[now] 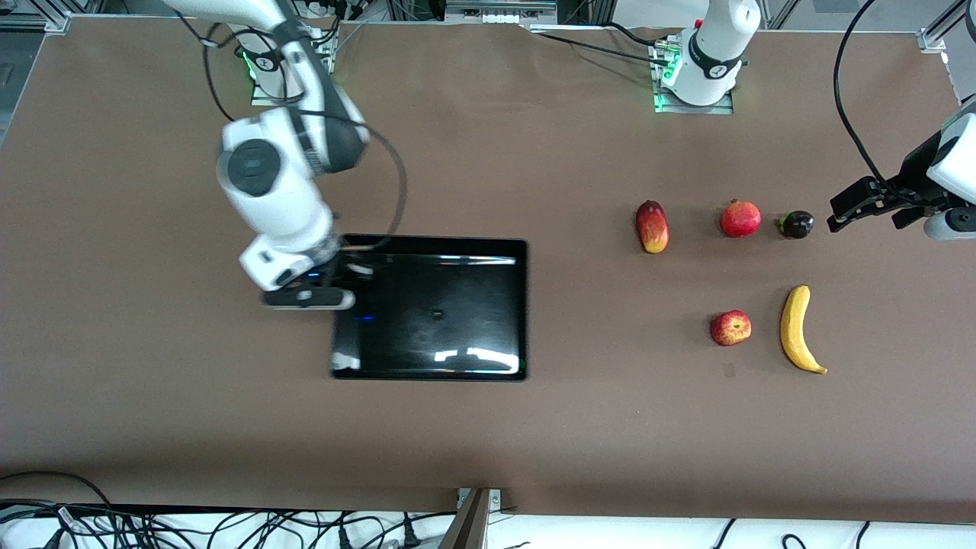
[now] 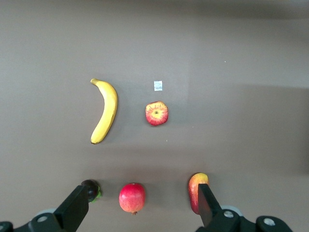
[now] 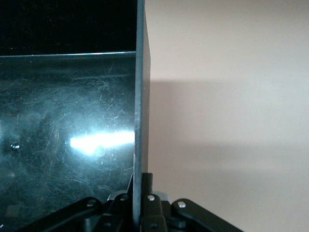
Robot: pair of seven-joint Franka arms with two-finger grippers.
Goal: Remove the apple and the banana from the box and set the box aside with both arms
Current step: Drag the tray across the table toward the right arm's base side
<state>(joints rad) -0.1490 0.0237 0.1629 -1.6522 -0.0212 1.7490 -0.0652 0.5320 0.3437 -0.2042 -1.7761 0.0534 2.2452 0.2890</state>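
The black box [image 1: 457,242] is held up over the brown table toward the right arm's end. My right gripper [image 1: 339,280] is shut on the box's end wall; in the right wrist view the thin wall [image 3: 141,96] runs between the closed fingers of the gripper [image 3: 140,186]. The red apple [image 1: 730,328] and the yellow banana [image 1: 797,329] lie side by side toward the left arm's end, also in the left wrist view as apple [image 2: 157,113] and banana [image 2: 105,111]. My left gripper [image 1: 833,216] hangs open and empty above the table beside the fruit row; its own view [image 2: 141,193] shows the fingers wide apart.
A mango [image 1: 652,226], a pomegranate [image 1: 740,219] and a small dark fruit [image 1: 796,224] lie in a row farther from the front camera than the apple and banana. A small pale tag [image 1: 730,370] lies on the table nearer the camera than the apple.
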